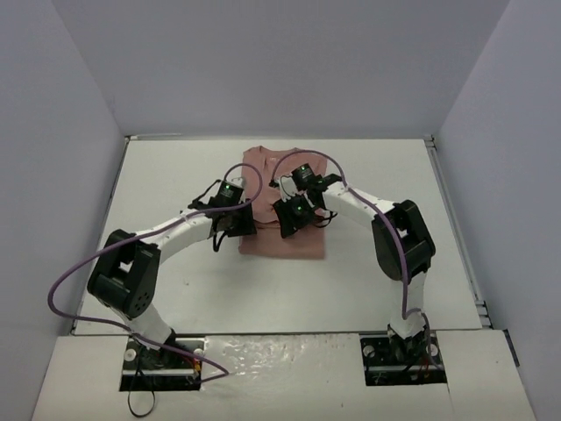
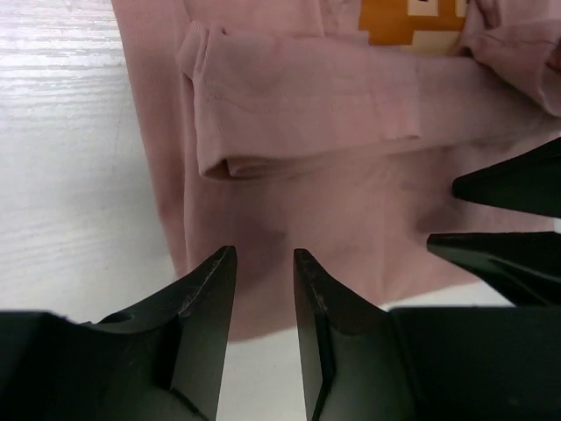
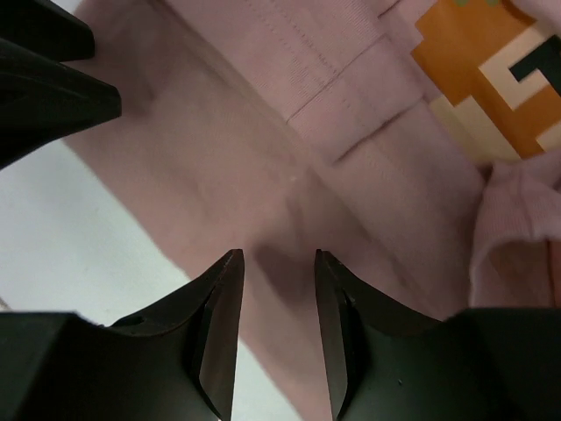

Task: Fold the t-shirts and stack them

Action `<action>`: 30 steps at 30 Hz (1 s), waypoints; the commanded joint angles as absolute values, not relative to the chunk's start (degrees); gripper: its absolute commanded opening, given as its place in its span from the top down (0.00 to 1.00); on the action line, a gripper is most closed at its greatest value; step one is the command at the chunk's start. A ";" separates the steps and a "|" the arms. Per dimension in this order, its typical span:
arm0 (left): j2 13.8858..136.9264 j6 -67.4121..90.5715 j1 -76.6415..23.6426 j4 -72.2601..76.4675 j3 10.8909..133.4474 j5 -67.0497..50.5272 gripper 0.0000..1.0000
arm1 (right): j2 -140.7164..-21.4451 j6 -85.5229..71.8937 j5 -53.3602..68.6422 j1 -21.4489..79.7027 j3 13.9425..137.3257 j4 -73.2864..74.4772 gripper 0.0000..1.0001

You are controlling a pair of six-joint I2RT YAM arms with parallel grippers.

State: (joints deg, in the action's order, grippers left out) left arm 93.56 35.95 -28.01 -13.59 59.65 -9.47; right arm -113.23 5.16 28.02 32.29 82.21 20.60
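Observation:
The dusty-pink t-shirt (image 1: 282, 244) lies on the white table, its sides and sleeves folded inward into a narrow rectangle. Its orange chest graphic (image 3: 491, 70) faces up. My left gripper (image 2: 265, 254) hovers over the near left part of the shirt (image 2: 333, 175), jaws a small gap apart with nothing between them. My right gripper (image 3: 279, 256) stands beside it over the near hem of the shirt (image 3: 263, 158), also open and empty. In the top view the left gripper (image 1: 237, 233) and right gripper (image 1: 286, 230) sit close together above the shirt's near half.
The white table (image 1: 175, 175) is boxed in by pale walls on three sides. The right gripper's fingers (image 2: 508, 189) show at the right edge of the left wrist view. Purple cables loop over both arms.

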 commanded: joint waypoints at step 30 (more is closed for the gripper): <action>99.19 36.09 -27.93 -13.41 58.37 -8.45 0.81 | -124.45 5.85 5.91 24.79 114.14 16.87 0.64</action>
